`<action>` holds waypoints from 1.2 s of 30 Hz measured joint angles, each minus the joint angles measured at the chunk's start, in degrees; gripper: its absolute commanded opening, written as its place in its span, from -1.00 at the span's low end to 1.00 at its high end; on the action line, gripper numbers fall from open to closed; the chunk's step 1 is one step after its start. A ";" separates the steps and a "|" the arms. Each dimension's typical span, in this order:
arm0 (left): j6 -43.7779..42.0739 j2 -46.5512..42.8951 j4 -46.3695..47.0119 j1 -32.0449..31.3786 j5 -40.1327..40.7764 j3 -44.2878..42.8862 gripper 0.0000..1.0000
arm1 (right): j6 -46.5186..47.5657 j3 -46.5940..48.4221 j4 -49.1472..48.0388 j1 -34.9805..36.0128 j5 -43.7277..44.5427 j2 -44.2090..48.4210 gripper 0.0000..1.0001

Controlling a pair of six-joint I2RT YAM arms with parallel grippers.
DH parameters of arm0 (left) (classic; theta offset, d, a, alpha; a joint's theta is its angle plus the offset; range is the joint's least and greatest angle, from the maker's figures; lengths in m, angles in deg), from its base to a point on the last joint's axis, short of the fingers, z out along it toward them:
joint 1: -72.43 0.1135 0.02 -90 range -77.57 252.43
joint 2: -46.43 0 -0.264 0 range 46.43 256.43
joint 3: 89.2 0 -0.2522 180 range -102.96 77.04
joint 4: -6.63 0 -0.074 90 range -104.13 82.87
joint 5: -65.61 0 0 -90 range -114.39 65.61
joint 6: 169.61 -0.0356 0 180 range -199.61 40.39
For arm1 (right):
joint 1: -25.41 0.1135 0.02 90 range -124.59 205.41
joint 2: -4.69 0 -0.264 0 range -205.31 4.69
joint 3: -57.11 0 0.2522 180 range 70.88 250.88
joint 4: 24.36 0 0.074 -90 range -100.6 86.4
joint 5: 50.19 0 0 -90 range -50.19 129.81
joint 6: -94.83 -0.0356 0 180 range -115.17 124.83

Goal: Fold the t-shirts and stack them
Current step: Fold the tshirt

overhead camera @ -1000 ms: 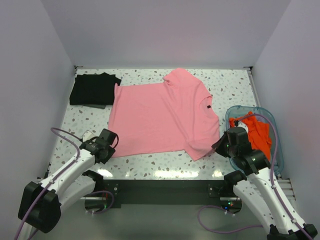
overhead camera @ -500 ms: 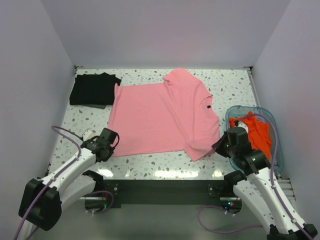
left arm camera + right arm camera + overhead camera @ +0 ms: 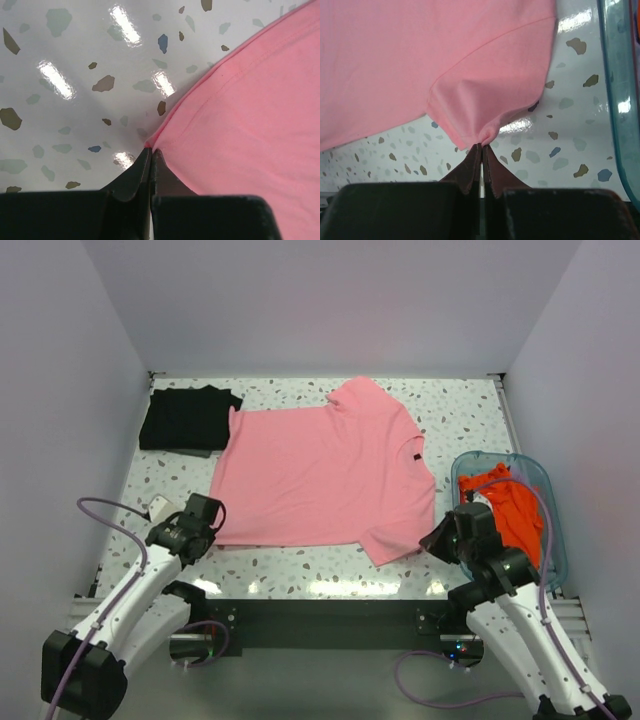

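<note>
The pink t-shirt [image 3: 325, 475] lies spread flat across the middle of the speckled table. My left gripper [image 3: 207, 531] is shut on its near left hem corner [image 3: 150, 145]. My right gripper [image 3: 432, 540] is shut on the edge of its near right sleeve [image 3: 482, 137], which bunches at the fingertips. A folded black t-shirt [image 3: 186, 420] lies at the far left corner. Orange-red t-shirts [image 3: 515, 515] lie crumpled in the teal tub [image 3: 553, 502] at the right.
The tub's teal wall [image 3: 620, 95] stands close to the right of my right gripper. White walls enclose the table on three sides. The table's front edge [image 3: 320, 588] runs just below both grippers.
The right gripper has pulled slightly toward the near edge, the left leftward. The pink shirt's near hem and right sleeve have been drawn along and the cloth lies flatter and wider.
</note>
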 measured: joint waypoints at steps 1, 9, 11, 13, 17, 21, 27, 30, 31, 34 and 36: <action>-0.02 -0.42 -0.26 0.22 0.04 0.00 -1.00 | -0.37 -0.52 0.39 0.00 -0.76 0.98 -1.00; -1.66 -0.98 -0.09 0.26 -0.15 -0.17 -1.00 | -1.25 -0.63 3.13 0.00 -2.21 4.48 -1.00; -3.58 0.44 0.48 0.26 -0.48 -1.49 -1.00 | -0.92 0.74 3.15 0.00 -1.46 2.43 -1.00; -5.99 3.17 1.77 0.28 -0.74 -3.98 -1.00 | -0.09 3.56 2.54 0.00 -0.13 -2.23 -1.00; -9.53 10.12 6.73 0.44 -0.87 -10.03 -1.00 | 2.45 10.49 -1.88 0.00 3.43 -15.04 -1.00; -12.35 19.02 11.82 1.95 -1.14 -16.44 -1.00 | 5.68 19.02 -7.80 -0.02 7.02 -30.64 -1.00; -15.56 32.50 17.62 6.29 -2.51 -24.65 -1.00 | 10.05 33.05 -14.64 -0.17 10.05 -52.52 -1.00; -16.68 37.22 19.71 8.41 -3.76 -26.99 -1.00 | 11.43 38.60 -16.02 -0.76 10.34 -59.78 -1.00; -16.98 38.77 20.22 9.05 -4.15 -27.76 -1.00 | 11.78 40.17 -16.46 -1.05 10.29 -61.79 -1.00; -17.97 42.32 21.31 10.56 -5.27 -29.62 -1.00 | 12.44 43.08 -17.25 -2.38 10.12 -65.96 -1.00; -18.21 44.22 21.86 11.26 -5.97 -30.71 -1.00 | 12.61 43.93 -17.42 -3.41 9.88 -67.47 -1.00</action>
